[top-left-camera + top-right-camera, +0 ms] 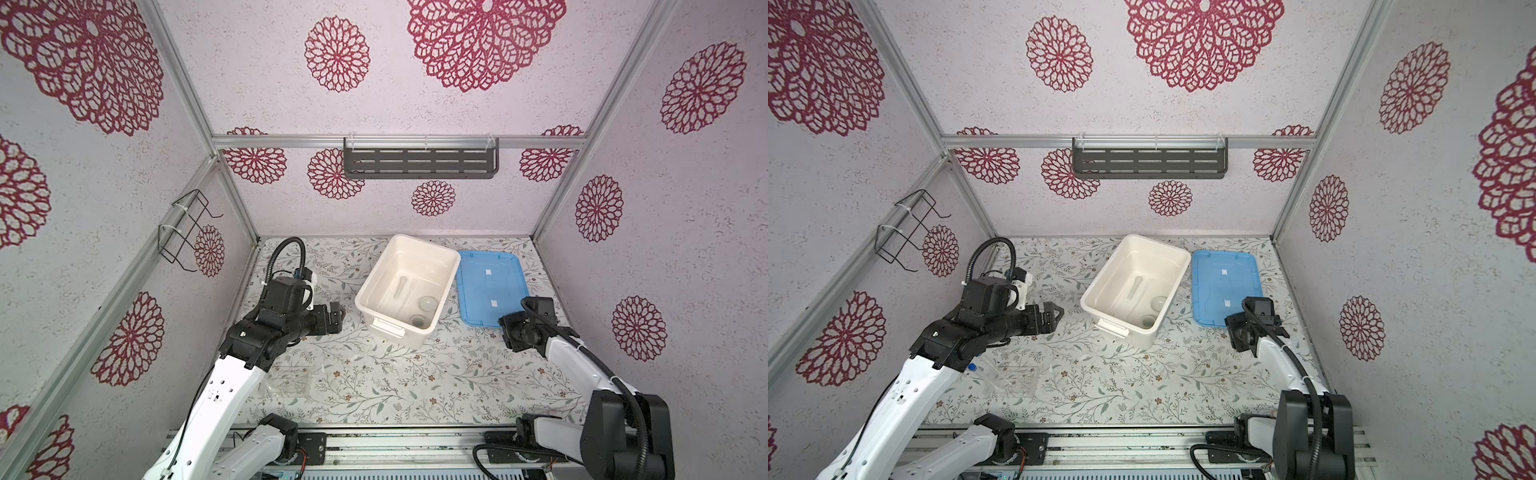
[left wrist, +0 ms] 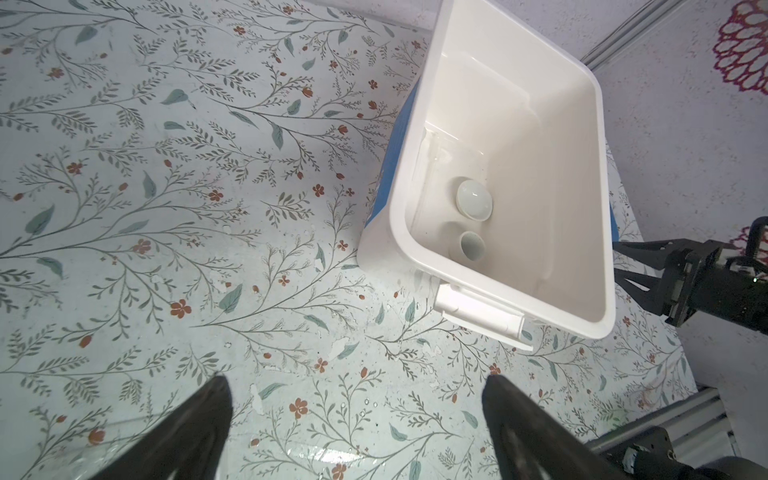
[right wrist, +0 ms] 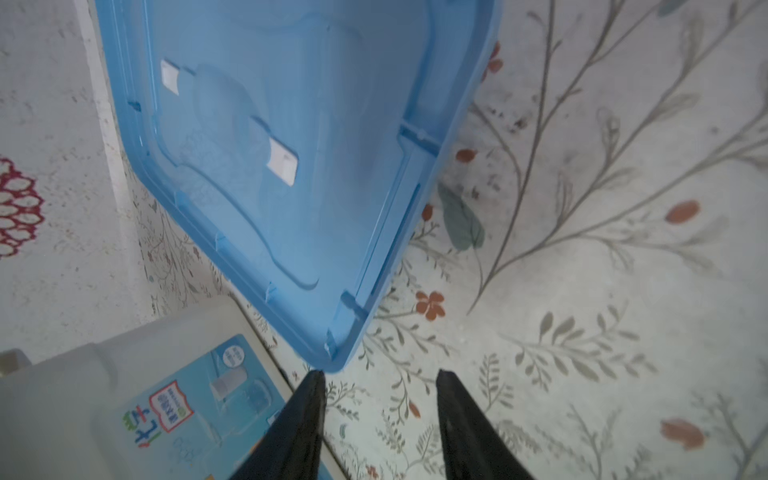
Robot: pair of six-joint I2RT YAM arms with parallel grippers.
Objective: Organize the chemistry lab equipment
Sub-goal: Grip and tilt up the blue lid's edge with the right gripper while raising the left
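While the left end effector (image 2: 356, 380) gapes wide and the right (image 3: 380, 372) narrower, the tub (image 1: 419, 262) holds two bowls (image 1: 428, 303) (image 1: 417, 320), one stick (image 1: 401, 289).

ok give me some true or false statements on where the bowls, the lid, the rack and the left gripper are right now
1. The larger bowl and the smaller bowl both sit inside the white tub. True.
2. The blue lid covers the tub. False: it lies flat on the table beside the tub.
3. The left gripper holds a tube. False: its jaws are open and empty.
4. The white stick lies in the tub. True.
5. The clear rack is in the tub. False: it is on the table by the left arm.
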